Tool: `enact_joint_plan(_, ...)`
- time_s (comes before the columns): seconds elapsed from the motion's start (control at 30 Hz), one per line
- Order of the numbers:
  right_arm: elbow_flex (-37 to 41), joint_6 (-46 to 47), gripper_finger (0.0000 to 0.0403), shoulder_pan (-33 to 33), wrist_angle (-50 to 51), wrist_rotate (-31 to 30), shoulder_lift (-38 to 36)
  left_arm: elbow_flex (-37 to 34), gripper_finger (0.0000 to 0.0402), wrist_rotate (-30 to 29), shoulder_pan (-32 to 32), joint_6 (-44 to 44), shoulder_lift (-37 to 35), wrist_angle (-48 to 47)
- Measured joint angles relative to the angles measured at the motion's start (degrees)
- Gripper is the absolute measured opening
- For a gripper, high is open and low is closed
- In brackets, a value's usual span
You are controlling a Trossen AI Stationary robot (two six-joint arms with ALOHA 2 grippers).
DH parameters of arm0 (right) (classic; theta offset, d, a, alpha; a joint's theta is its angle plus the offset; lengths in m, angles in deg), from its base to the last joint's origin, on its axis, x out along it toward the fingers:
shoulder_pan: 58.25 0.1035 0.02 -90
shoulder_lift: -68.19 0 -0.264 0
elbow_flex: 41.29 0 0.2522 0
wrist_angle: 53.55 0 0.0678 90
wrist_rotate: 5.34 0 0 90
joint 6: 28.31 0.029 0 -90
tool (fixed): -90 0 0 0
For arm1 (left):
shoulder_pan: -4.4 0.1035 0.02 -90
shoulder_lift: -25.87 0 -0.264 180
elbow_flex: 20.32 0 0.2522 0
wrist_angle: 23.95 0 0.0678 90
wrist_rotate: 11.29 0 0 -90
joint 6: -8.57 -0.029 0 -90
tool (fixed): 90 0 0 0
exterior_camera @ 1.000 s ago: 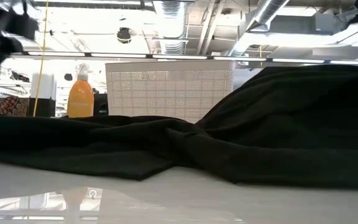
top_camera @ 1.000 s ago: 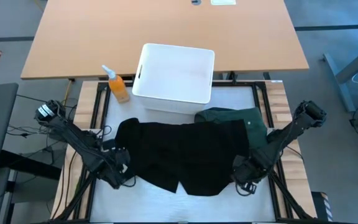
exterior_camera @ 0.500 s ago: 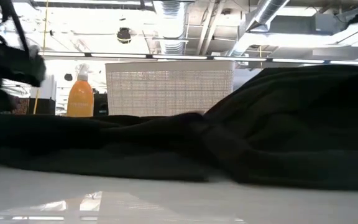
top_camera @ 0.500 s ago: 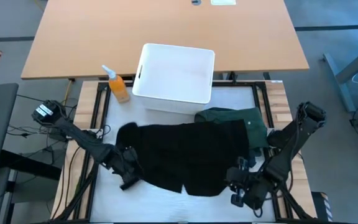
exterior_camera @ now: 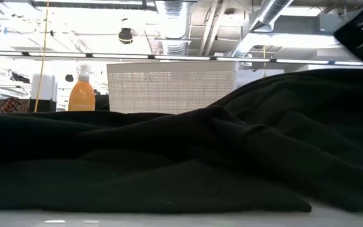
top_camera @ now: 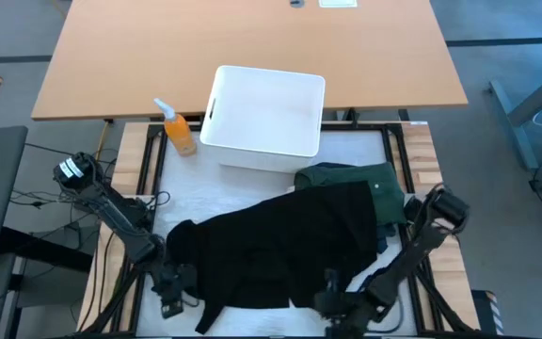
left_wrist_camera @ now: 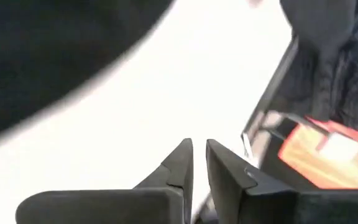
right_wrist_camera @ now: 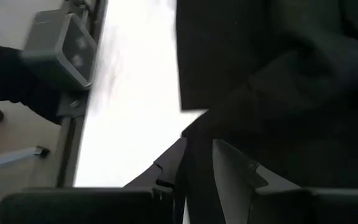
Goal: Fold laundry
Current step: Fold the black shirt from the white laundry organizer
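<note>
The white plastic bin [top_camera: 266,111] stands at the far side of the white work surface [top_camera: 196,184], and what shows of its inside in the high view is bare white; in the low view its perforated wall [exterior_camera: 171,88] rises behind the cloth. Just beside the bin, on the left arm's side, stands an orange spray bottle [top_camera: 178,129]. A black garment [top_camera: 285,245] is spread across the middle and near part of the surface, its far corner reaching toward the bin and its near edge trailing to the front; in the low view it fills the whole foreground [exterior_camera: 169,170]. A dark green garment [top_camera: 354,176] lies bunched beside the bin on the right arm's side, partly under the black one. The left hand [top_camera: 172,290] is low at the near left corner of the black garment, its arm reaching in from the left edge; in the left wrist view its fingers [left_wrist_camera: 178,165] stand narrow, almost together, with only a thin gap and nothing visibly between them, over bare white surface with the black cloth beyond. The right hand [top_camera: 332,299] sits at the garment's near edge toward the right, its arm bent back to the right side; in the right wrist view its fingers [right_wrist_camera: 232,165] stand close together against the black cloth, and whether they pinch it cannot be told.
</note>
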Motion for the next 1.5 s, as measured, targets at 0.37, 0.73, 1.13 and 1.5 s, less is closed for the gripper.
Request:
enact_joint_plan(0.37,-2.8,-1.6,0.0102,-4.6,3.9,2.8,3.0,1.6,0.0002,-9.6,-8.8,-2.2,-0.1,2.2)
enact_joint_plan(0.73,-2.8,4.9,0.0102,-5.7,3.3,4.0,5.2,0.8,0.0000,-35.1,-4.8,-17.6,8.8,-0.9)
enact_joint_plan(1.13,-5.5,11.6,0.0102,-3.1,0.7,16.9,5.3,2.3,0.0000,-0.7,-8.6,-6.5,17.4,15.3)
enact_joint_plan(1.5,-25.7,7.5,0.0102,-4.3,39.0,19.8,5.1,6.9,0.0000,4.2,-10.4,-2.6,17.3,5.1)
